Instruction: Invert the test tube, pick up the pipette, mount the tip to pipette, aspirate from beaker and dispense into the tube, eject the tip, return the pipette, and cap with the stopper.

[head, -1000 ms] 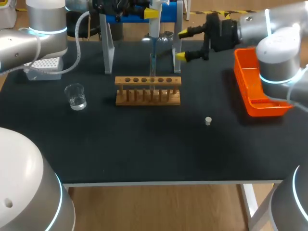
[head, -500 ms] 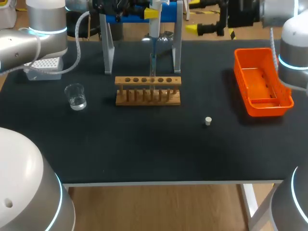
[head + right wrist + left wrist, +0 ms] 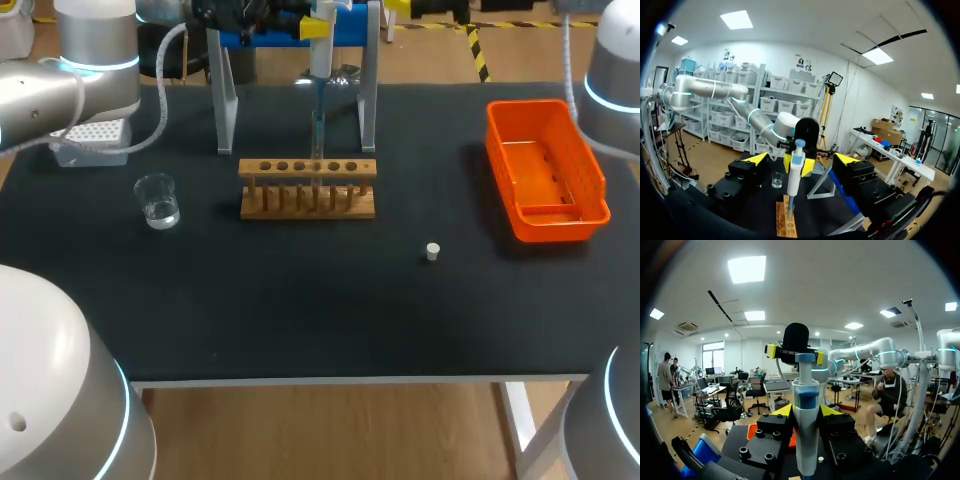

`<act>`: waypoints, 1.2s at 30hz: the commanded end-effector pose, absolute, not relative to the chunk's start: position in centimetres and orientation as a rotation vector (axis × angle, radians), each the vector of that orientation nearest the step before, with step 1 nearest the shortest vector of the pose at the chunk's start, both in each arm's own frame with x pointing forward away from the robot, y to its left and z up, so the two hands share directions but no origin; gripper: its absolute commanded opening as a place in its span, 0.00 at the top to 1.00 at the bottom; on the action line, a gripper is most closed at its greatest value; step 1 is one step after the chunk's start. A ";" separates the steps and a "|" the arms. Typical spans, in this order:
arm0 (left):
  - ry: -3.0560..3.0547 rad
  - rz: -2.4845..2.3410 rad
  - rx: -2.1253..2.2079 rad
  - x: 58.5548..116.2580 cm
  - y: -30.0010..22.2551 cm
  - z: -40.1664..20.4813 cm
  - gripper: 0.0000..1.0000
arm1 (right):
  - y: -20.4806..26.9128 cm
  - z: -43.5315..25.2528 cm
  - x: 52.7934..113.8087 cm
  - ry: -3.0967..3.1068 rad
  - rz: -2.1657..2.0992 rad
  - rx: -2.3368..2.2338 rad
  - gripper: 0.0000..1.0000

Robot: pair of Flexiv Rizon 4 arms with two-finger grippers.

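The right gripper [image 3: 802, 159] had climbed away from the orange tray [image 3: 545, 170] and slid almost off the top edge of the head view, where only one yellow fingertip [image 3: 400, 6] remained right of centre; nothing on the black table [image 3: 300, 310] had shifted. The left gripper [image 3: 315, 25], top centre, was clamped on the pipette [image 3: 320, 60], a white barrel hanging upright inside a grey metal stand [image 3: 225, 90] with a blue crossbar. Its thin lower end pointed down at the wooden rack [image 3: 308, 187], a slatted block with a row of round holes in the middle of the frame; whether it touched anything there could not be told. Left of the rack stood the beaker [image 3: 158, 200], clear glass with a little liquid, and beyond it, upper left, a pale tip box [image 3: 90, 140]. The small white stopper [image 3: 432, 251], a stubby cylinder, lay alone right of centre, well apart from the ribbed plastic tray. The left wrist view showed the grip: yellow tips pressed against both sides of the pipette's blue-banded body, between black bolted finger blocks. The right wrist view showed the right gripper's fingers spread wide, nothing between them, with the pipette, rack and beaker ahead.
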State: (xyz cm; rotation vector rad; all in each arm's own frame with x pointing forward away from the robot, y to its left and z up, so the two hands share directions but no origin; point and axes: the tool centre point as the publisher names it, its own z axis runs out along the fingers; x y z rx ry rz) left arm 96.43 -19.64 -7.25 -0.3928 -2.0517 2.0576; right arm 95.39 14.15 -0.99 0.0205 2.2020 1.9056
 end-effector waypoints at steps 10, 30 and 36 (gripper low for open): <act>-2.047 2.055 -0.400 96.7 -19.6 -7.3 1.00 | 17.5 0.9 96.6 2.224 2.009 0.023 1.00; -2.047 2.055 -0.400 96.7 -19.6 -7.3 1.00 | 21.3 1.2 96.5 2.203 2.126 0.063 1.00; -2.047 2.055 -0.400 96.7 -19.6 -7.3 1.00 | 22.2 1.1 96.1 2.213 2.135 0.047 1.00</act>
